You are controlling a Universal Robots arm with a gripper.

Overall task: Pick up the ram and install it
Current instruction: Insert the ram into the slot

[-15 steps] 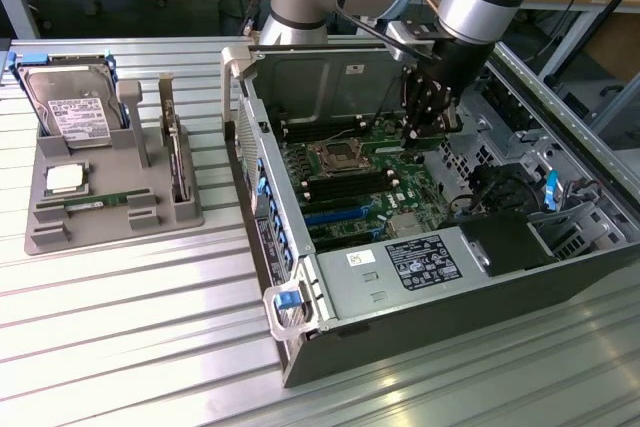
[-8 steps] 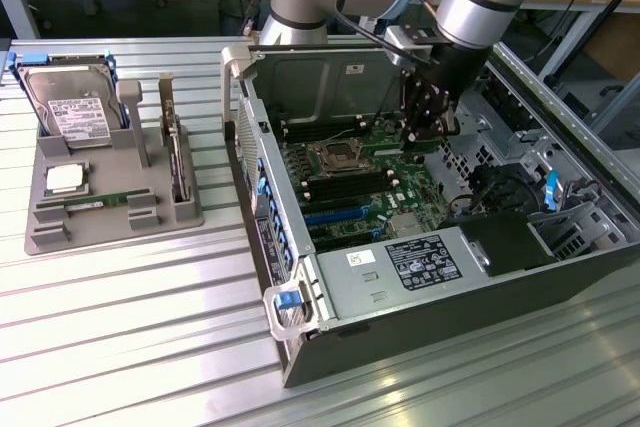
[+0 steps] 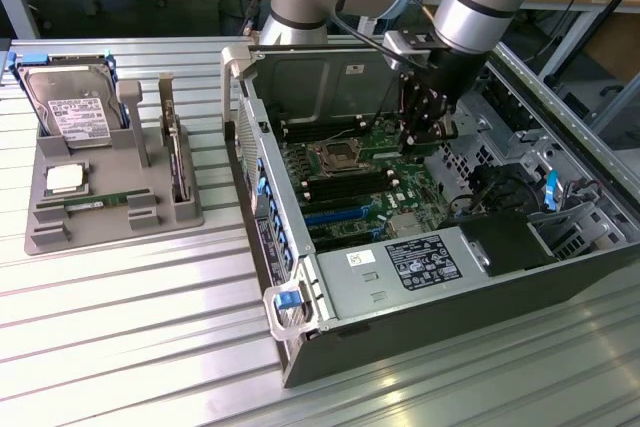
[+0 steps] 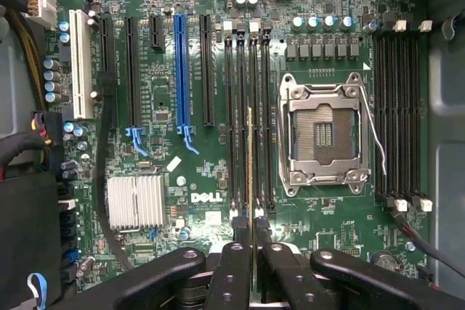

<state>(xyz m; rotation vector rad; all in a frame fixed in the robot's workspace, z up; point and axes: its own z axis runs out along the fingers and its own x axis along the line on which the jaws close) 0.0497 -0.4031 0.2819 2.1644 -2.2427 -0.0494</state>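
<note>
**Wrist view: ram gripped edge-on above the memory slots**

Wrist view shows the claw clenched on the ram, which appears edge-on as a thin greenish-gold line running from between the black fingers out over the motherboard. That line lies along the bank of black memory slots beside the open processor socket, seemingly over one of the middle slots; whether its lower edge already touches the slot or hangs just above it cannot be told.

From the exterior view, the arm reaches down into the open computer case lying on the ribbed metal surface, with the claw low over the board near the socket. Well apart, towards the exterior view's left, a grey parts tray holds a hard drive, a square silver chip and another green stick lying flat in its groove.

As a judgement, the pick-up is done and the work stands at the installing step: lining the stick up with its slot. Seating it would call for keeping the stick parallel to the slot and upright, meeting the slot's key, and pressing straight down evenly until the white end latches can close. A slight skew could jam an end or set it into the neighbouring slot.
</note>
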